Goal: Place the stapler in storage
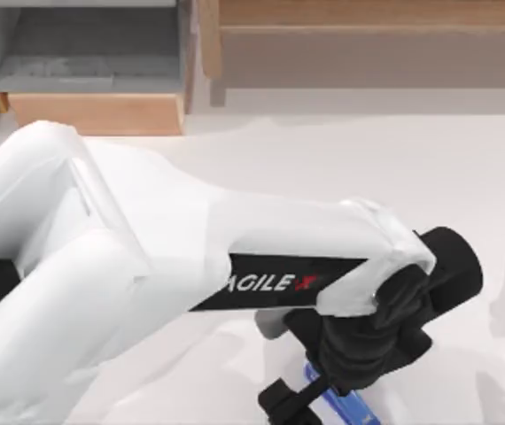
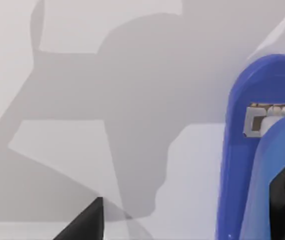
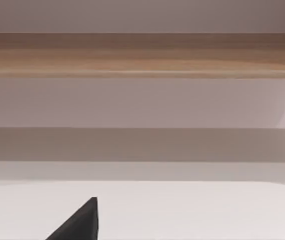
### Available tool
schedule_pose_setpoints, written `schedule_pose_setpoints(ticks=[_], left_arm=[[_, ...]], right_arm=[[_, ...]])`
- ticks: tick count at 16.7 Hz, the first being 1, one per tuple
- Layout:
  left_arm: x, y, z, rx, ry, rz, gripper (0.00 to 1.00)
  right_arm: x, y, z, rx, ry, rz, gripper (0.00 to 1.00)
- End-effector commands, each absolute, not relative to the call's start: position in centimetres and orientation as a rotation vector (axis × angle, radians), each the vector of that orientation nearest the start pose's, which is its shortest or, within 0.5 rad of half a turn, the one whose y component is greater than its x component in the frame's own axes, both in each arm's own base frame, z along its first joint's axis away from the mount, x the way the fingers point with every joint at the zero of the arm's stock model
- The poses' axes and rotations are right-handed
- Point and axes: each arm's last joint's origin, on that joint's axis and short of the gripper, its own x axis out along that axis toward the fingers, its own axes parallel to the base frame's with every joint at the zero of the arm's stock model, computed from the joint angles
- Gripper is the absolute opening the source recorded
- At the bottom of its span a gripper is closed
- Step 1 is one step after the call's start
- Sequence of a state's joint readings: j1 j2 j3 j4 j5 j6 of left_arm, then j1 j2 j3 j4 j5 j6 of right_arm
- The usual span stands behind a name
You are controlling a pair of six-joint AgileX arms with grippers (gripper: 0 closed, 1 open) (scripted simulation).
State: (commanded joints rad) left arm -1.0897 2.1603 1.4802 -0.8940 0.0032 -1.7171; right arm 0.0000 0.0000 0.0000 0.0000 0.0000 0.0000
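The bright-blue stapler lies on the white table at the front edge, right of centre. My left arm reaches across the table, and my left gripper hangs right over the stapler, open. In the left wrist view the stapler stands close up, and one black fingertip is well apart from it, with bare table between them. The storage, with its light wood front and grey inside, stands open at the back left. The right wrist view shows one black fingertip of the open right gripper, which faces the shelf.
A wide wooden shelf unit runs along the back right, and its wood edge crosses the right wrist view. My left arm's white body covers the left and middle of the table.
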Motion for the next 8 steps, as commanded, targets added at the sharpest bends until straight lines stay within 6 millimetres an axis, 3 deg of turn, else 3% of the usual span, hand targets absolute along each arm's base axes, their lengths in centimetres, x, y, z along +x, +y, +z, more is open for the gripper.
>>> schedule_pose_setpoints(ticks=[8], left_arm=[[18.84, -35.34, 11.27, -0.496, 1.514, 0.501, 0.25]], right_arm=[[10.57, -0.12, 16.0, 0.0, 0.0, 0.0, 1.0]])
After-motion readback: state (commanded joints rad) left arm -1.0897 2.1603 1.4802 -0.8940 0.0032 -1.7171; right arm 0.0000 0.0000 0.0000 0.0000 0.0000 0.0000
